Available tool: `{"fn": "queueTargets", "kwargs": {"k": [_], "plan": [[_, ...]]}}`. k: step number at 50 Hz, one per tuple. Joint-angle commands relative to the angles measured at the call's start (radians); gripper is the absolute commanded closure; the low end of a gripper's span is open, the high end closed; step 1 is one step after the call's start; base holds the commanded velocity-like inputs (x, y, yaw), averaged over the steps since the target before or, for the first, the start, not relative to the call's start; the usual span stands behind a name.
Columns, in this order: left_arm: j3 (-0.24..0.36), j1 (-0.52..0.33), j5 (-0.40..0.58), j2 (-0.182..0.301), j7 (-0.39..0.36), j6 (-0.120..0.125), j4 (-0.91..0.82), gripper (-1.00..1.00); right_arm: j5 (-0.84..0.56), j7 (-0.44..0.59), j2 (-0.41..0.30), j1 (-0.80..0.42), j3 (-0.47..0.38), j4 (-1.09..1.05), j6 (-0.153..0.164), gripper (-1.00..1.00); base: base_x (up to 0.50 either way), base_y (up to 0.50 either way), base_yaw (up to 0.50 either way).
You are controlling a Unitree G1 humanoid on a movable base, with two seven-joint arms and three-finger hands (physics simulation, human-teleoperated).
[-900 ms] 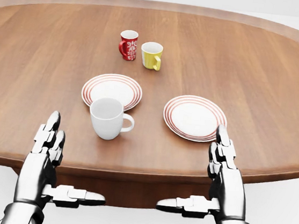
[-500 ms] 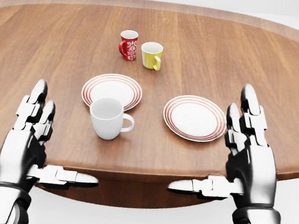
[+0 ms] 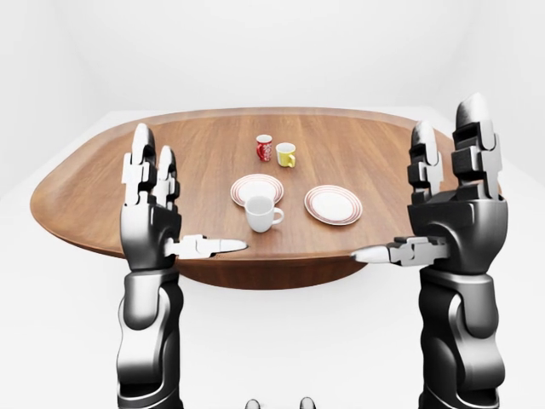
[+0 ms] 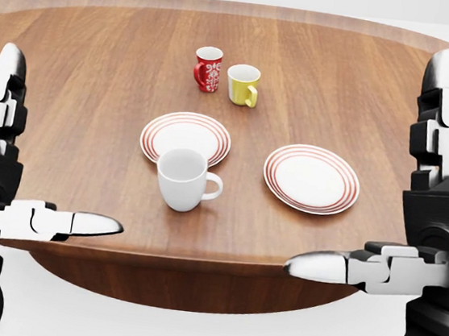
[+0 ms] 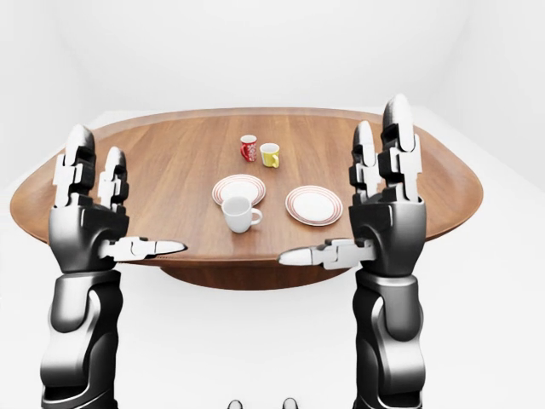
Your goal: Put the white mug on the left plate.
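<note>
Both hands risen and spread wider, fingers splayed, white mug between them, seemingly touching left plate

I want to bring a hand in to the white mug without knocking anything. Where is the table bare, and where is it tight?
Bare wood lies left of the white mug and left plate, below the mug toward the table edge, and between the two plates. It is tight above the mug, where it borders the left plate, and around the red mug and yellow mug, which stand close together.
</note>
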Motion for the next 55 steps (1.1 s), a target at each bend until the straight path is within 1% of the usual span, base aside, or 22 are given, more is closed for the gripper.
{"fn": "queueTargets", "kwargs": {"k": [1, 32, 42, 48, 55], "plan": [[0.01, -0.009, -0.014, 0.008, 0.008, 0.0, -0.02, -0.99, 0.03, -0.001, -0.004, -0.004, -0.001, -0.038, 0.0, -1.0, 0.0, 0.5, 0.0], [0.007, -0.005, -0.012, 0.007, 0.002, 0.0, -0.029, -1.0, 0.015, 0.005, -0.007, -0.002, 0.005, -0.039, 0.0, -1.0, 0.0, 0.5, 0.0], [0.006, -0.003, -0.012, 0.006, 0.0, 0.0, -0.029, -0.99, 0.013, 0.006, -0.002, -0.002, 0.002, -0.032, 0.0, -1.0, 0.0, 0.0, 0.0], [0.007, -0.003, -0.012, 0.006, 0.0, 0.0, -0.03, -1.0, 0.043, 0.007, 0.001, -0.001, -0.007, -0.044, 0.0, -1.0, 0.0, 0.0, 0.0], [0.006, -0.001, -0.012, 0.006, 0.0, 0.0, -0.033, -0.99, 0.069, 0.0, -0.006, -0.004, -0.013, -0.06, 0.0, -1.0, 0.45, 0.0, 0.0]]}}
